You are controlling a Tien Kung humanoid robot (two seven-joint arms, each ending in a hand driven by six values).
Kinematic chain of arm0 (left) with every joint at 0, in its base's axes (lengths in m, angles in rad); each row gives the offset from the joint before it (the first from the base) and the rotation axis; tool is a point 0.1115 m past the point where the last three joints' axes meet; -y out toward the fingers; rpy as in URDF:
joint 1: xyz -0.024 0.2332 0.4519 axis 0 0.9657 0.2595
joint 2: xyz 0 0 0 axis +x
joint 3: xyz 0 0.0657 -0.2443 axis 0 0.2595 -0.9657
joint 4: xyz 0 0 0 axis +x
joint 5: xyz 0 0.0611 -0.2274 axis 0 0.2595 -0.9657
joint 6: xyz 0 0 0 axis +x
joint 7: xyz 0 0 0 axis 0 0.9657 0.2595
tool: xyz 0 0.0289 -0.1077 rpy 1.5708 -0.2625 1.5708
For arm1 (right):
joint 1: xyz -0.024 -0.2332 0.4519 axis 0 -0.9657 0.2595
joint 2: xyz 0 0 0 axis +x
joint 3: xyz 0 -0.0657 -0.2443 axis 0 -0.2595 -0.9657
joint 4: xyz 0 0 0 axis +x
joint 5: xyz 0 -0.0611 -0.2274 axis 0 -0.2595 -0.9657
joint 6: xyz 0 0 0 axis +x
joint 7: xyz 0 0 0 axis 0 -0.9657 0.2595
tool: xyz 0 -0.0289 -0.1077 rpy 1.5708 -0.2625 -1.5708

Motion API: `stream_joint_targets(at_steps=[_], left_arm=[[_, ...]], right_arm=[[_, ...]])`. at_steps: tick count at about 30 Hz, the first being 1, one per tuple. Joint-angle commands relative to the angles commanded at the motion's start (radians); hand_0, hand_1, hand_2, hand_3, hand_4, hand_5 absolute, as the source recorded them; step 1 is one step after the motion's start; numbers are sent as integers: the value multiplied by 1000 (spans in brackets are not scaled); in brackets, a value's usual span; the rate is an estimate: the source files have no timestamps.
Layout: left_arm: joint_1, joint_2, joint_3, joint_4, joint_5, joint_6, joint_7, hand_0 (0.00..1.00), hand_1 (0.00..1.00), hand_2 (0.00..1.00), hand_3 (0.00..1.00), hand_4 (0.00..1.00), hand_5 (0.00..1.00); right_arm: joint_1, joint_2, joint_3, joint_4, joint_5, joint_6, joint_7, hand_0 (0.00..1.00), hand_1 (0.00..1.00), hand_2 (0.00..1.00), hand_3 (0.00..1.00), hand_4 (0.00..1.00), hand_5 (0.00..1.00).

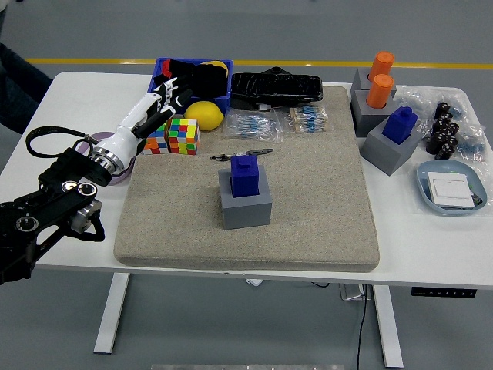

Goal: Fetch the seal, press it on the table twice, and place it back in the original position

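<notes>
Fingers (163, 91) of the left hand (150, 112) stretch out straight and loosely apart, holding nothing, poised above the coloured cubes (174, 136) near the worktop's far-left corner. Well apart from them, the blue seal (246, 174) sits upright in its grey holder (246, 203) at the middle of the beige mat (254, 177), with a pen (242, 155) lying just beyond it. Judging by the seal seated squarely in its block and the hand clear of it, the task looks finished or nearly so, with only a withdrawal of the arm left.

Done well, that withdrawal calls for height: the cubes, a lemon (204, 115) and a blue bin (190, 82) crowd the space directly under and beside the fingers, and a low sweep could knock any of them. A lilac dish (96, 148) lies under the wrist toward the left edge. Should the seal need fetching again, a grasp from above on its two flat sides would suit its boxy shape.

Open room lies along the near edge, where the mat's front half is bare, and on the white table (69, 100) at the left edge. The right side is busier: orange cylinders (380, 79), a second blue seal (400, 125) on its block, black parts and a pale tray (453, 189) line the right edge. No right hand shows.
</notes>
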State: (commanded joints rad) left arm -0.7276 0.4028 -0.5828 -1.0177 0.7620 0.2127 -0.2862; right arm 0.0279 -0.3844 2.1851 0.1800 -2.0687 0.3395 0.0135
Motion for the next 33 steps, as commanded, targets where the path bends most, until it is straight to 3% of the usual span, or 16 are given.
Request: stream_joint_targets(at_steps=[9, 15, 33], left_arm=[[-1, 83, -75, 36, 25, 0, 15, 998, 998, 998, 998, 998, 876], [9, 123, -137, 66, 30, -5, 28, 998, 998, 998, 998, 998, 860], [50, 196, -258, 138, 30, -17, 47, 998, 998, 998, 998, 993, 843]], right_arm=[[15, -13, 3, 0, -9, 9, 8, 901, 805, 796, 784, 998, 909], [24, -23, -10, 0, 5, 3, 6, 901, 803, 793, 782, 998, 909], [41, -38, -41, 0, 7, -5, 9, 916, 814, 793, 779, 998, 896]])
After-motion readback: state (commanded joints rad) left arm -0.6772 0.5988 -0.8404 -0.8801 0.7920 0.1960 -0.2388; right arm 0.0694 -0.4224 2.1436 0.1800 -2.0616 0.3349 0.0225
